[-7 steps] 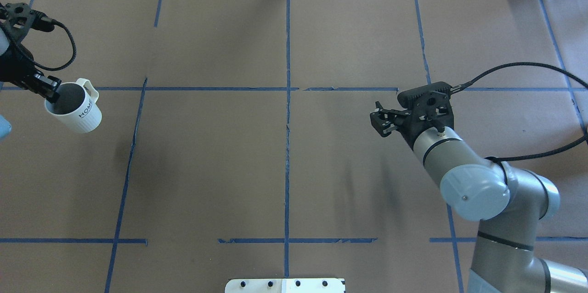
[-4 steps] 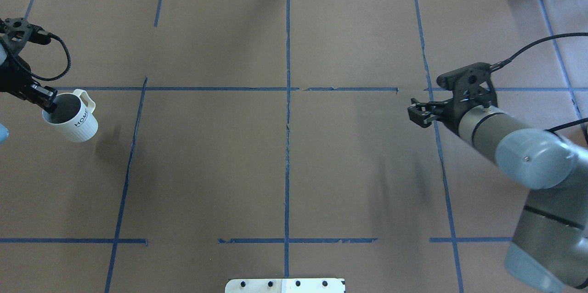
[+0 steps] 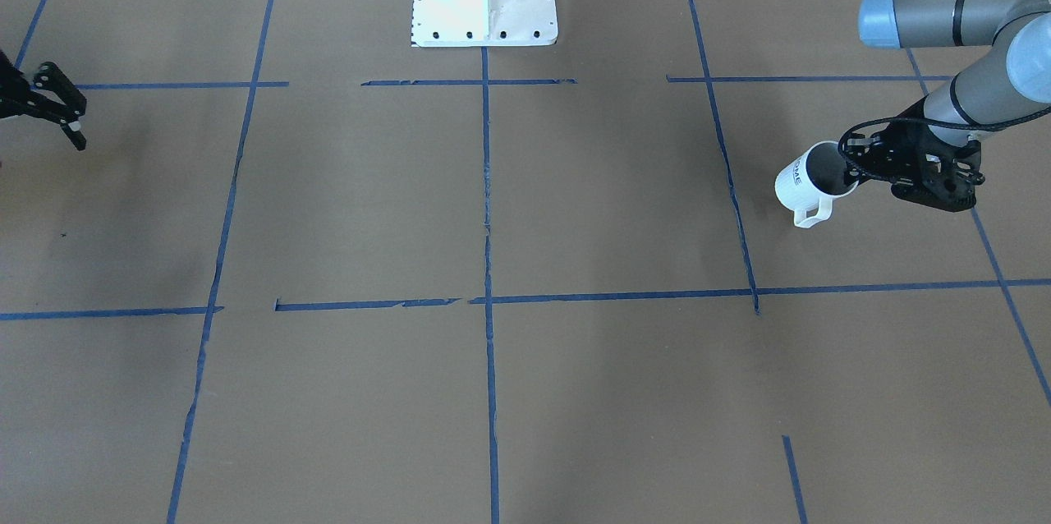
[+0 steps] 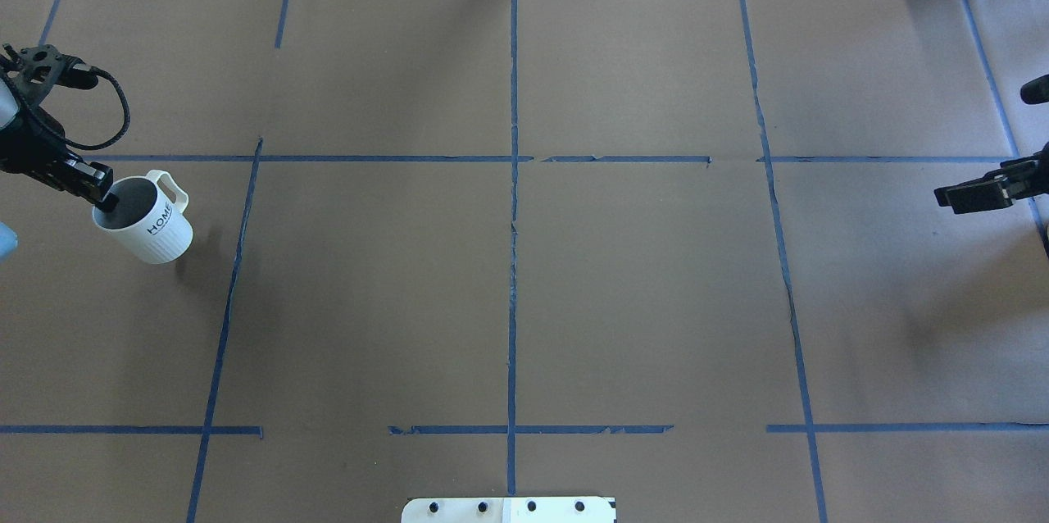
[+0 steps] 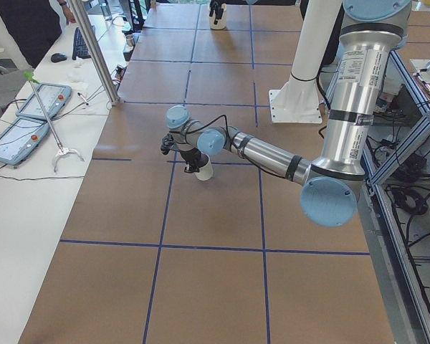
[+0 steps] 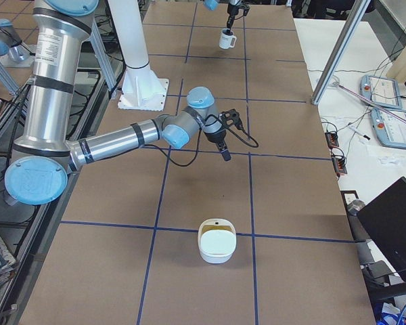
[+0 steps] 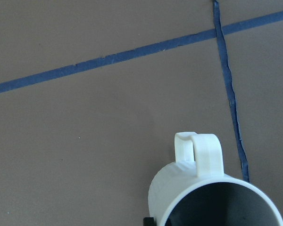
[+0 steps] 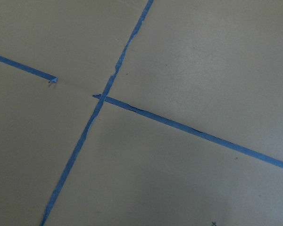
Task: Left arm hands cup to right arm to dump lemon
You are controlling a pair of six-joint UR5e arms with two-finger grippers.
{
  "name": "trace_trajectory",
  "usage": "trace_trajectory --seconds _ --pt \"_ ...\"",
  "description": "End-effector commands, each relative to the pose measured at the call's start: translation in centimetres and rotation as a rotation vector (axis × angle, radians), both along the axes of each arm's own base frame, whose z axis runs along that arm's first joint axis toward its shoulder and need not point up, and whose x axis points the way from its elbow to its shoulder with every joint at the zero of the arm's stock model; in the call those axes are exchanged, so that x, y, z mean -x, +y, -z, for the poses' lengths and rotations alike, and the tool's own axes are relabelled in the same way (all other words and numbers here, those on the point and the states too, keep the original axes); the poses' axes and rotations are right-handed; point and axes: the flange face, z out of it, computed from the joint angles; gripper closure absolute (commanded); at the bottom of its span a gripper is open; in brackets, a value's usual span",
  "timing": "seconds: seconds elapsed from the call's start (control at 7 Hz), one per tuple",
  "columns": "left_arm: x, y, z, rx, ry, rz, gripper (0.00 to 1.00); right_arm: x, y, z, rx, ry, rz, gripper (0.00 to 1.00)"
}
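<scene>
The cup (image 4: 146,221), a white ribbed mug lettered "HOME", hung tilted over the far left part of the worktop (image 4: 639,302), casting a shadow on the brown paper beside it. Its handle (image 4: 172,184) pointed away from the robot, and its mouth faced up and toward the left gripper (image 4: 102,196). That gripper's fingers were clamped on the rim, one of them inside the grey interior. The cup sat just on the robot's side of a blue tape line (image 4: 369,158) that ran across the worktop.

The right gripper (image 4: 955,197) hovered well apart from it at the opposite edge, its fingers (image 3: 78,140) spread and holding nothing.

In the right side view, a white rounded bowl (image 6: 216,241) with something yellowish inside stood on the near end of the worktop.
</scene>
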Motion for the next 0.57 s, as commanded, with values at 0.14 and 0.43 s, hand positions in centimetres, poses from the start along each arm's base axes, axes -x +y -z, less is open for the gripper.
trace_trajectory --seconds 0.14,0.43 --pt "-0.5 -0.1 -2.3 0.003 0.026 0.053 0.11 -2.1 0.3 -0.9 0.067 -0.006 0.04 0.0" --pt "0.3 0.8 1.9 -0.046 0.063 0.063 0.0 -4.1 0.1 -0.9 0.087 -0.037 0.046 0.0"
